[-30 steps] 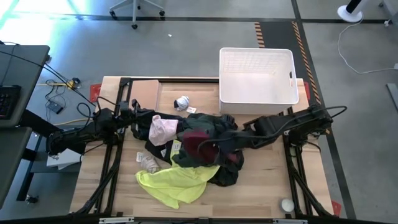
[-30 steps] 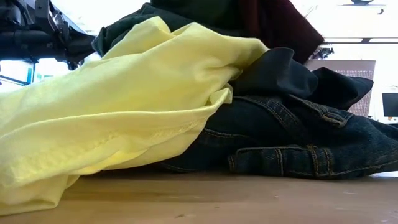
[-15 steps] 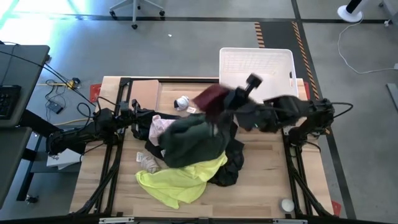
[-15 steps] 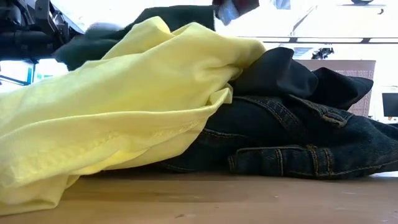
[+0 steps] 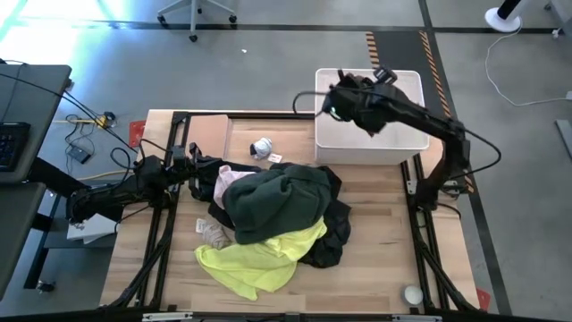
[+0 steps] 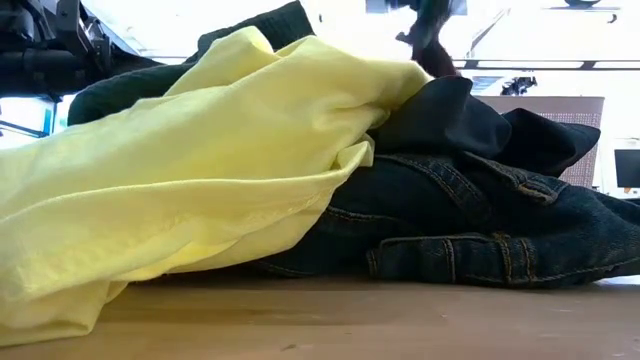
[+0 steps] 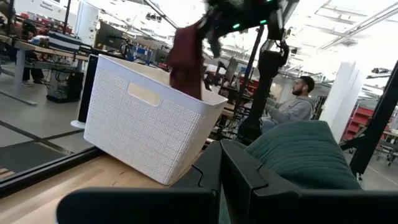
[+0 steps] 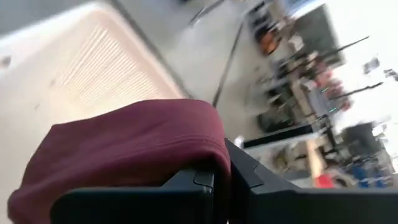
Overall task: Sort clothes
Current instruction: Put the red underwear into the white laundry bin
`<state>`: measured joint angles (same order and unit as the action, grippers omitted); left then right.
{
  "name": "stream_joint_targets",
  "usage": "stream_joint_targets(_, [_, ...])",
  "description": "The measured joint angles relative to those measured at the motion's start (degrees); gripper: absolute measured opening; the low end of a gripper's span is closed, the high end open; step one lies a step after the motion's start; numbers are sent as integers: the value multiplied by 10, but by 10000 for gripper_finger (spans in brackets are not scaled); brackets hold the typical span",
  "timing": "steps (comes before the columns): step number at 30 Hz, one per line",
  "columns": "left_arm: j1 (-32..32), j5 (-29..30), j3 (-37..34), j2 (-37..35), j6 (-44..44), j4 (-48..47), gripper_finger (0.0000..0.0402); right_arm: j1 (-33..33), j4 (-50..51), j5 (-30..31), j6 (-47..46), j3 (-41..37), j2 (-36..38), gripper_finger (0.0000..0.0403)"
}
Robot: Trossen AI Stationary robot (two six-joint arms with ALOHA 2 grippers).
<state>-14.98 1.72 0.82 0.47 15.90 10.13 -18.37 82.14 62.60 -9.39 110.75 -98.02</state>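
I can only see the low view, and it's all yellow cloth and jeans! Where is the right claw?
Observer: The high view shows the right claw up above the white basket at the far side of the table.
Operator: Is it holding anything?
Observer: Yes. In the right wrist view it is shut on the maroon garment.
Operator: What about the other claw?
Observer: The left claw waits raised at the left edge of the pile, next to the pale pink garment.
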Motion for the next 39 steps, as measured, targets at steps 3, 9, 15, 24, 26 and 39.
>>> stream_joint_targets(3, [0,0,0,0,0,0,3,-44,-56,-72,39,-54,-1,5])
stream_joint_targets(9, [0,-1,0,0,19,0,3,-101,-81,-155,51,-152,-1,31])
stream_joint_targets(15, [2,-7,0,1,39,-5,2,-114,19,-174,-24,-180,8,130])
stream_joint_targets(24, [48,79,59,45,-2,-110,1,23,-33,-144,-70,-179,136,189])
stream_joint_targets(26, [62,95,91,67,-13,-155,1,77,-71,-144,-74,-179,166,189])
stream_joint_targets(39, [102,155,261,294,-46,-342,0,236,-71,45,-148,-179,192,190])
